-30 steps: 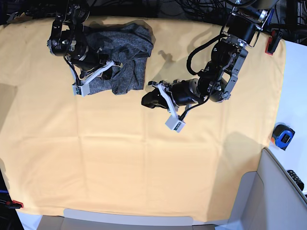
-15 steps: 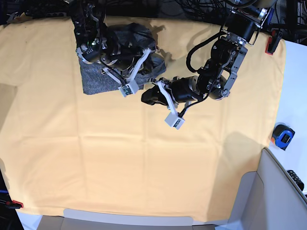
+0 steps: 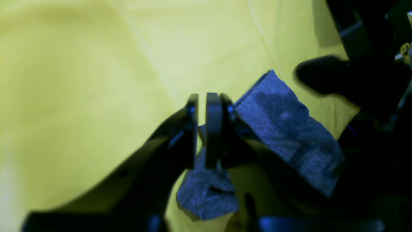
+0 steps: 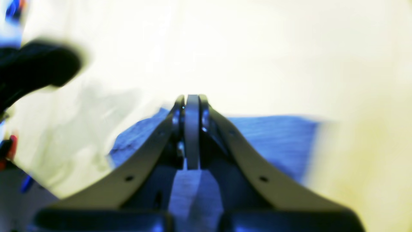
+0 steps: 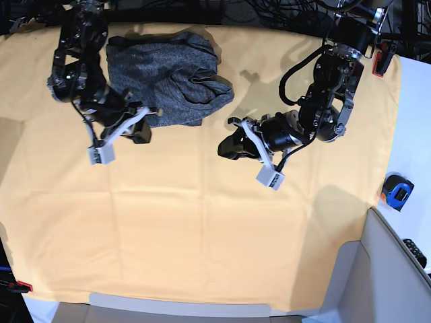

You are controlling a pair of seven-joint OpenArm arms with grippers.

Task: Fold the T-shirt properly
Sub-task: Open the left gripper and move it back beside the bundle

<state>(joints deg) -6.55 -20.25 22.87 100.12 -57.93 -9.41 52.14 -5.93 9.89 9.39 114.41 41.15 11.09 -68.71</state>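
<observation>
The dark-grey T-shirt (image 5: 168, 74) lies bunched in a rough fold at the back of the yellow-orange cloth (image 5: 202, 235). My right gripper (image 5: 143, 133) hovers just off the shirt's front-left edge. In the right wrist view the right gripper (image 4: 192, 103) is shut with nothing seen between its fingers, and blurred T-shirt (image 4: 270, 141) fabric lies beneath it. My left gripper (image 5: 223, 148) sits in front of the shirt's right end, apart from it. In the left wrist view the left gripper (image 3: 200, 129) has its fingers slightly parted and empty, with the T-shirt (image 3: 283, 129) behind them.
A blue and black tape measure (image 5: 397, 192) lies on the white surface at the right. A red clamp (image 5: 382, 60) grips the cloth's far right corner and another red clamp (image 5: 20, 286) its near left edge. A grey panel (image 5: 377, 269) stands at the lower right.
My right arm has swung back to the left and off the shirt, which now lies by itself. My left arm has shifted slightly right, and its jaws have parted a little.
</observation>
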